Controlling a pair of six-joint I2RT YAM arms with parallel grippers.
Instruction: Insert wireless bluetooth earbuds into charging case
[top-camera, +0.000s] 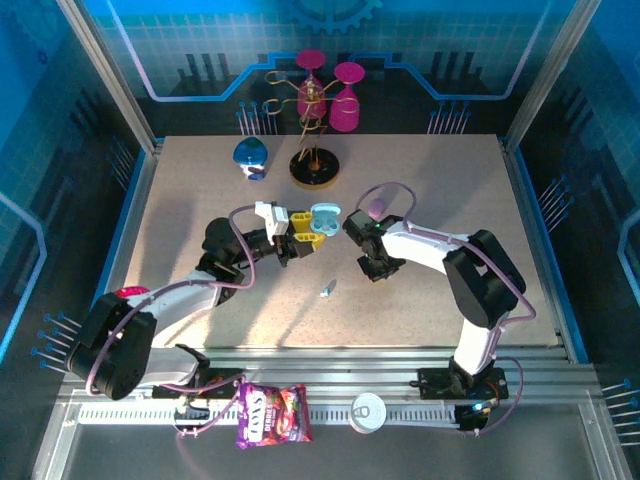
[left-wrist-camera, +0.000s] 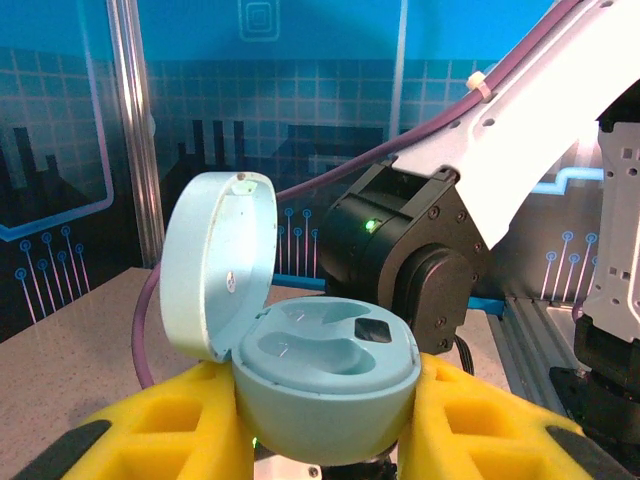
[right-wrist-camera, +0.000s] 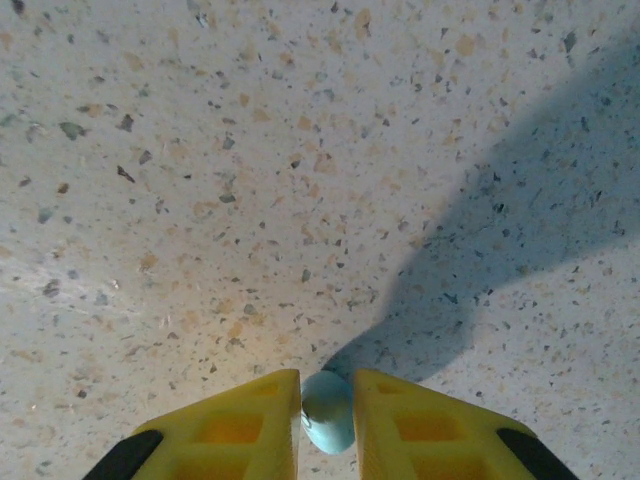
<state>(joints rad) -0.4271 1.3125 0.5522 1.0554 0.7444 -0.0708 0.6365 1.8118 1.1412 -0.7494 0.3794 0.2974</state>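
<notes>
The left jaws are shut on a pale blue case (left-wrist-camera: 325, 385), with one yellow finger (left-wrist-camera: 165, 425) on each side of its round bottom half. The case is held up off the counter (top-camera: 200, 200), near the middle of it. Its lid (left-wrist-camera: 215, 260) is open and stands up at the back left. Inside the bottom half are two smooth hollows and a little dark patch (left-wrist-camera: 372, 330). The right jaws point down at the speckled counter and are almost closed. They do not yet pinch the tiny pale blue earbud (right-wrist-camera: 327, 410) between the tips of their yellow fingers (right-wrist-camera: 250, 420). I cannot tell if this earbud touches the counter. From above, the two arms meet close together, and the case (top-camera: 322, 222) is just to the left of the right arm's wrist. Another small bluish earbud (top-camera: 327, 289) lies on the counter by itself, between the arms and nearer to their bases than the case. A purple pebble-shaped thing (top-camera: 378, 207) sits just behind the right arm. At the far edge is a stand (top-camera: 314, 165) with pink glasses (top-camera: 347, 95). A snack bag (top-camera: 272, 415) and a can (top-camera: 368, 411) lie on the rail by the bases.
</notes>
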